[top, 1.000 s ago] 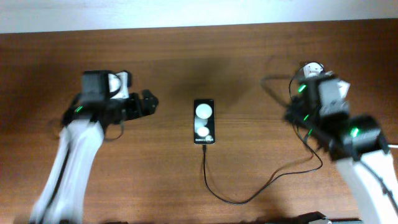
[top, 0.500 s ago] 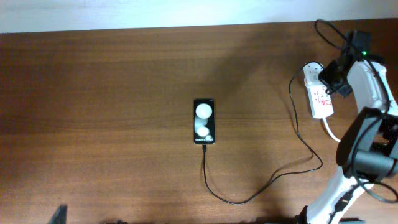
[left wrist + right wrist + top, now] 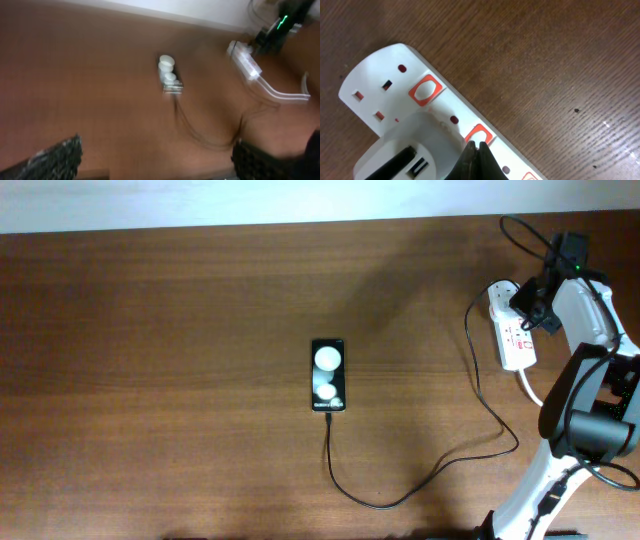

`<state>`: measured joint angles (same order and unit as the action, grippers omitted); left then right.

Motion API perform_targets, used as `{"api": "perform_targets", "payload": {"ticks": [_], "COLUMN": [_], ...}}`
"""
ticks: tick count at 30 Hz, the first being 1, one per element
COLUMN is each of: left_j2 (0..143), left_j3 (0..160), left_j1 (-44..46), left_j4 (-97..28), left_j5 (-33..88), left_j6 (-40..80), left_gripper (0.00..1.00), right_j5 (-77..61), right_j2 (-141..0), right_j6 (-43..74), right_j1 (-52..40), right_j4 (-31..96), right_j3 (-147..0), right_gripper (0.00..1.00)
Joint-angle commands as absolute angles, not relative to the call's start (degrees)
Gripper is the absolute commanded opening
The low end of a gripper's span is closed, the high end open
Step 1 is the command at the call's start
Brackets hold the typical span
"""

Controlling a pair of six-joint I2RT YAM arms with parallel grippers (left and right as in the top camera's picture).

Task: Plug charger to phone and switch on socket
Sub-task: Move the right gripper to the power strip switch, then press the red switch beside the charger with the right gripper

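Brown wooden table (image 3: 150,380) spreads beneath me. My left gripper (image 3: 159,159) hangs high, fingers spread wide and empty, clear of the work. At centre the phone (image 3: 328,375) lies flat, the charger (image 3: 328,442) seemingly seated in its near end and looping right to the socket (image 3: 515,340). There my right gripper (image 3: 476,152), fingers pinched into one point, bears on a red switch (image 3: 475,132) beside the adapter (image 3: 405,150).
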<state>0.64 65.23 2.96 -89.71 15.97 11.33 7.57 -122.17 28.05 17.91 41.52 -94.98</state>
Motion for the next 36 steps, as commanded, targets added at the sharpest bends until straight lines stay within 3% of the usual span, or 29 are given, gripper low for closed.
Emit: {"api": "perform_targets", "payload": {"ticks": [1,8,18,26,36], "left_j2": [0.4,0.4,0.4,0.4,0.4], "left_j3": [64.9,64.9,64.9,64.9,64.9], "left_j1": [3.2,3.2,3.2,3.2,3.2], "left_j4": [-95.7,-96.7,-96.7,-96.7,-96.7], "left_j5": [15.6,15.6,15.6,12.1,10.4], "left_j6": [10.6,10.6,10.6,10.6,10.6], "left_gripper": [0.99,0.99,0.99,0.99,0.99], "right_j5": [4.6,2.3,13.8,3.7,1.9], "right_j2": [-126.1,-128.4,-125.1,-128.9,-129.0], "right_j6": [26.0,24.4,24.4,24.4,24.4], "right_j1": [16.7,12.8,17.2,16.1,8.3], "right_j4": [42.0,44.6,43.3,41.0,44.6], "right_j3": [-95.9,-95.8,-98.6,-98.5,-97.7], "right_gripper": [0.04,0.04,0.04,0.04,0.04]}}
